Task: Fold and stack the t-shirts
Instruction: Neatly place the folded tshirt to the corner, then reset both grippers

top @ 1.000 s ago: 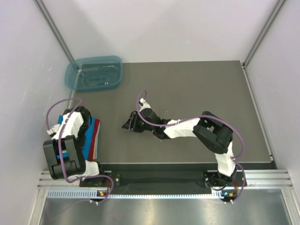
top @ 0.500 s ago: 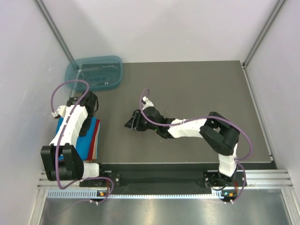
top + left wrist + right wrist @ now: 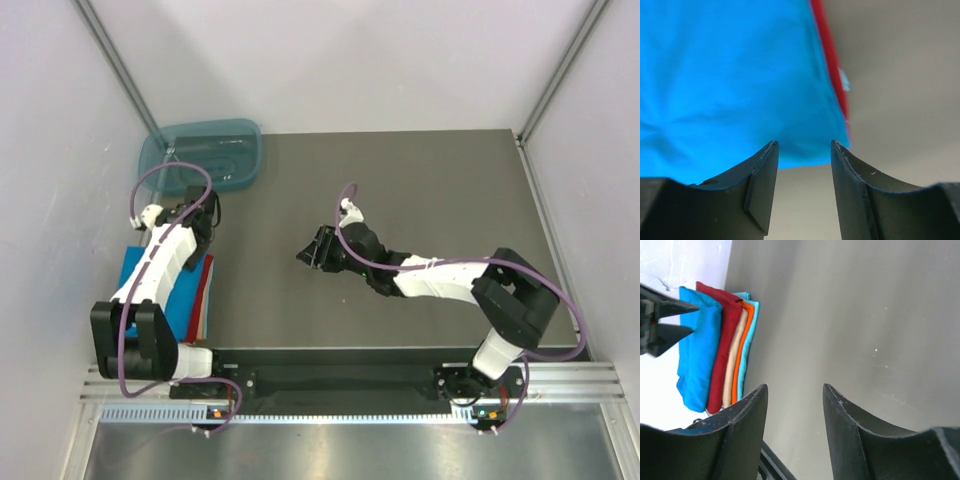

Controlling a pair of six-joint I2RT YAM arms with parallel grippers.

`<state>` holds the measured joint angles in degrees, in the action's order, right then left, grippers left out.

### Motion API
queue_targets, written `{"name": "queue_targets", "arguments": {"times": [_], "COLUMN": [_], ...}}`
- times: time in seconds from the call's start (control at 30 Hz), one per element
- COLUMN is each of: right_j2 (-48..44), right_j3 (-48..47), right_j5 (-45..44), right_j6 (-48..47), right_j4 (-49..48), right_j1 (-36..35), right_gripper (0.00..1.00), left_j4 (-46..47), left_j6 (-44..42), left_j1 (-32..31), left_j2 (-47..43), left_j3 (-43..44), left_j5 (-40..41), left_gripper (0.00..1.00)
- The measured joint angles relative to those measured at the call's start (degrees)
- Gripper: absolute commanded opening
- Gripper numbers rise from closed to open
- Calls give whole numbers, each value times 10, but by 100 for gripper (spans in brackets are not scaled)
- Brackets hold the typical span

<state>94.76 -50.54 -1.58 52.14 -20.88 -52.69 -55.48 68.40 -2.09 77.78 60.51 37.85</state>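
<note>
Jaws parted, empty on both arms; left over blue t-shirt point(image 3: 730, 75)

The blue t-shirt point(image 3: 730, 75) is soft cloth — matt, with gentle wrinkles. The red t-shirt point(image 3: 828, 45) is cloth too. The table point(image 3: 430, 180) top is dark grey, smooth and dull, with tiny pale specks. The tub point(image 3: 200, 157) is see-through blue-green plastic, a bit shiny. The left gripper's fingers point(image 3: 762, 185) look like hard black plastic — matt, with small scratches. The rail point(image 3: 560, 385) is shiny metal.
</note>
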Motion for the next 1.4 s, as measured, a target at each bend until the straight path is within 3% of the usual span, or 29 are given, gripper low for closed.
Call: {"name": "queue_targets", "arguments": {"times": [0.3, 0.47, 0.53, 0.57, 0.6, 0.63, 0.8, 0.83, 0.9, 1.0, 1.13, 1.4], "right_j2": [-16, -59, -97, -131, -160, -196, -364, -383, -417, -443, -461, -462], "right_j3": [4, 11, 15, 23, 31, 40, 42, 35, 19, 2, -6, -6], "right_j5": [-12, -29, -49, -66, -79, -94, -173, -187, -218, -248, -275, -283], "right_j6": [-14, -35, -45, -52, -54, -58, -90, -93, -101, -106, -107, -117], "right_j4": [20, 76, 110, 130, 145, 163, 282, 306, 356, 415, 480, 527], "right_j1": [18, 31, 32, 33, 33, 33, 35, 36, 38, 38, 38, 39], "right_gripper": [50, 53, 65, 77, 98, 100, 100, 100, 100, 100, 100, 100], "left_j4": [78, 158, 201, 224, 253, 273, 372, 389, 419, 453, 476, 491], "left_j6": [-31, -96, -135, -154, -179, -195, -284, -299, -331, -357, -380, -407], "left_j1": [-25, -47, -73, -90, -108, -124, -208, -226, -262, -302, -308, -305], "left_j2": [35, 35, 35, 35, 35, 35, 33, 31, 21, -15, -86, -160], "left_j3": [1, 18, 26, 29, 32, 32, 25, 19, 0, -40, -87, -108], "left_j5": [-46, -105, -132, -145, -163, -179, -280, -298, -341, -400, -458, -495], "left_gripper": [50, 47, 47, 50, 53, 55, 73, 85, 99, 99, 99, 99]}}
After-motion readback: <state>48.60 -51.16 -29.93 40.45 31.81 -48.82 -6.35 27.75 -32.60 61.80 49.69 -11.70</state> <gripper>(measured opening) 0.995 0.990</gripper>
